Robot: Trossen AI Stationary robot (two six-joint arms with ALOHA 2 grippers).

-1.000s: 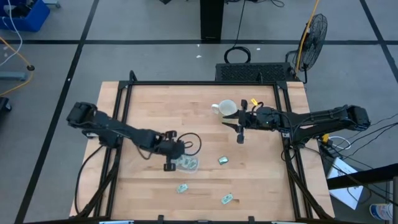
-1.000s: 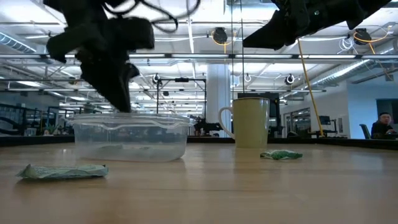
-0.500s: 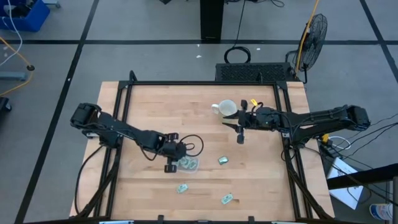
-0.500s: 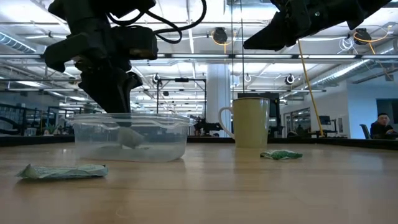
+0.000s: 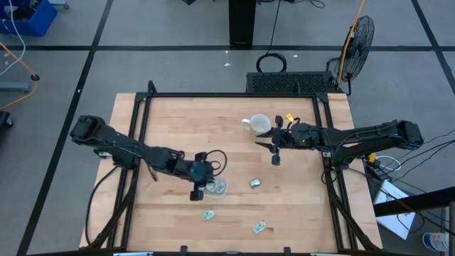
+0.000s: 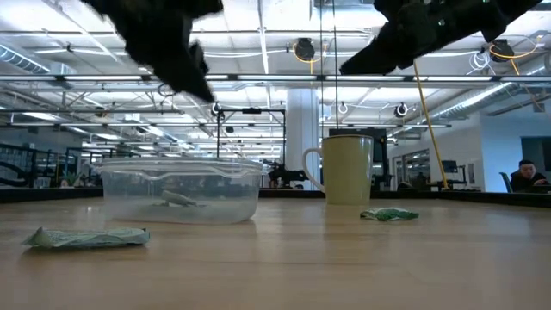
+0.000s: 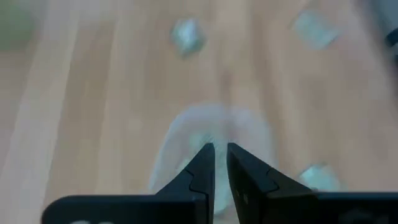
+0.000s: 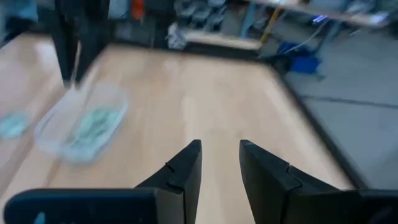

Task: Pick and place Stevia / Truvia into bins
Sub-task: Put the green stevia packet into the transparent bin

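Note:
The clear bin (image 5: 215,187) stands on the table and holds pale green packets (image 6: 176,200), which also show in the right wrist view (image 8: 93,124). Three more packets lie flat on the wood (image 5: 254,183) (image 5: 208,215) (image 5: 259,227). My left gripper (image 5: 197,183) hangs above the bin's left rim, well clear of it in the low view (image 6: 185,60). Its fingers (image 7: 220,158) stand a narrow gap apart with nothing between them. My right gripper (image 5: 275,155) waits open in the air near the mug, holding nothing (image 8: 220,155).
A white mug (image 5: 259,124) stands upright near the table's far edge, just behind my right gripper. In the low view one packet (image 6: 86,237) lies in front of the bin (image 6: 181,189) and another (image 6: 389,214) lies beside the mug (image 6: 347,168).
My left gripper dipped into the bin, then rose up and sideways out of it and now hangs above it. A packet that showed under its fingers half a second ago now lies tilted in the bin. My right arm kept still.

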